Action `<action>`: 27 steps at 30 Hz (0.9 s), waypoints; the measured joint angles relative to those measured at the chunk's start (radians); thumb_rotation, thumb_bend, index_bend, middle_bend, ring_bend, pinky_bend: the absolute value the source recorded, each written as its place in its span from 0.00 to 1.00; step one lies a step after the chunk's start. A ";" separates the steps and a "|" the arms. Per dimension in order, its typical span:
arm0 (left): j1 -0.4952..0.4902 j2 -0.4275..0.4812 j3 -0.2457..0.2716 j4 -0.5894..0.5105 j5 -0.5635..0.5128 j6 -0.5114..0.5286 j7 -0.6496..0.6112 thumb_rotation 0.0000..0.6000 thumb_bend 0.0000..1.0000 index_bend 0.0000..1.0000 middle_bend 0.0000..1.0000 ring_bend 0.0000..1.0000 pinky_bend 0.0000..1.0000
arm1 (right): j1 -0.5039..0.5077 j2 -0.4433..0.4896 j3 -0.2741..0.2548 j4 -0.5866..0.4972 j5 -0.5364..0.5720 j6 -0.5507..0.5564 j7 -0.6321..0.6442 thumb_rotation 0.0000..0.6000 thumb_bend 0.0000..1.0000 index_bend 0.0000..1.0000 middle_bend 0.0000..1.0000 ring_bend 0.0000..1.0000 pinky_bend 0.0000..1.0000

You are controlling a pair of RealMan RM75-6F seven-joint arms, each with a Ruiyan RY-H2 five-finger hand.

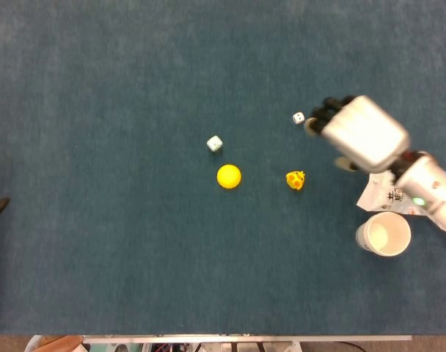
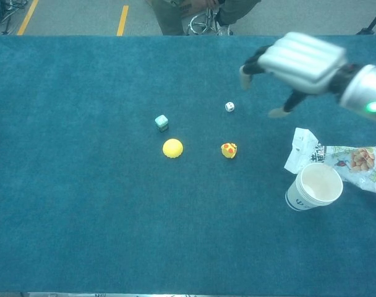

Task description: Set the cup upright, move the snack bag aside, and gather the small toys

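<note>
A blue cloth-covered table point(image 1: 98, 88) is seen from above by 2 cameras. The paper cup point(image 1: 384, 234) already stands upright, mouth up, near the table's right side. The snack bag point(image 2: 355, 162) lies touching the cup on its far side, its long axis running left to right.

4 small toys lie scattered left of the cup. The small orange figure point(image 1: 295, 180) is the nearest to it. The yellow ball point(image 1: 229, 177) lies further left, with the pale green die point(image 1: 215, 144) just beyond the ball. The white die point(image 1: 298, 117) lies furthest toward the table's far edge.

The right hand point(image 1: 359, 132) hovers above the table beyond the cup, palm down, holding nothing. Its fingers are apart and curve loosely down, pointing left. The white die lies just left of its fingertips point(image 1: 320, 117), apart from them, so it looks like the likeliest next pick. The left hand's fingertips just show at the left edge of one view, so the right hand is the nearer one to every toy.
</note>
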 measured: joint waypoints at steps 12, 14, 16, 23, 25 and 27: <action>0.015 -0.013 0.006 0.055 0.002 0.003 -0.062 1.00 0.10 0.43 0.38 0.33 0.47 | 0.073 -0.098 -0.025 0.063 0.017 -0.123 0.005 1.00 0.00 0.42 0.41 0.32 0.54; 0.016 -0.015 0.007 0.059 0.003 0.003 -0.064 1.00 0.10 0.43 0.38 0.33 0.47 | 0.076 -0.103 -0.035 0.071 0.023 -0.136 0.009 1.00 0.00 0.42 0.41 0.32 0.54; 0.017 -0.016 0.006 0.061 0.004 0.004 -0.066 1.00 0.10 0.43 0.38 0.33 0.47 | 0.078 -0.108 -0.043 0.080 0.029 -0.146 0.012 1.00 0.00 0.42 0.41 0.32 0.54; 0.016 -0.014 0.005 0.061 0.006 0.002 -0.062 1.00 0.10 0.43 0.38 0.33 0.47 | 0.082 -0.133 -0.067 0.116 0.042 -0.166 0.032 1.00 0.00 0.42 0.41 0.33 0.54; 0.015 -0.014 0.005 0.060 0.007 0.001 -0.062 1.00 0.10 0.43 0.38 0.33 0.47 | 0.083 -0.139 -0.072 0.124 0.042 -0.168 0.037 1.00 0.00 0.42 0.42 0.33 0.54; 0.015 -0.014 0.005 0.060 0.008 0.000 -0.060 1.00 0.10 0.43 0.38 0.33 0.47 | 0.084 -0.147 -0.076 0.134 0.042 -0.170 0.041 1.00 0.00 0.42 0.42 0.33 0.54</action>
